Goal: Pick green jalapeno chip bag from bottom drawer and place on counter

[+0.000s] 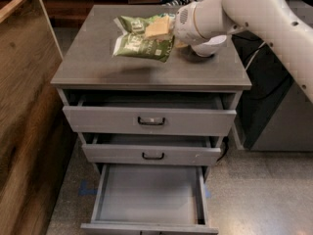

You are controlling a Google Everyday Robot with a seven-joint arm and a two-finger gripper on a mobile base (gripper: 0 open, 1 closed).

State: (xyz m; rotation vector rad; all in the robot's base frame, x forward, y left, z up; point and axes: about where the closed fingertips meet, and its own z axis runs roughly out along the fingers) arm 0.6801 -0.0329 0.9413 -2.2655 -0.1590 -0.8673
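Note:
The green jalapeno chip bag (139, 42) is a crinkled olive-green bag with white lettering, held just above the counter (98, 67), casting a shadow on it. My gripper (159, 29) reaches in from the right on a white arm and is shut on the bag's right end, with tan fingers (157, 27) over the bag. The bottom drawer (146, 195) is pulled fully open below and its grey floor is bare.
The two upper drawers (149, 120) with dark handles are slightly open. A wooden panel (24, 106) stands at the left. A dark cabinet with cables (274, 111) stands at the right. Speckled floor lies in front.

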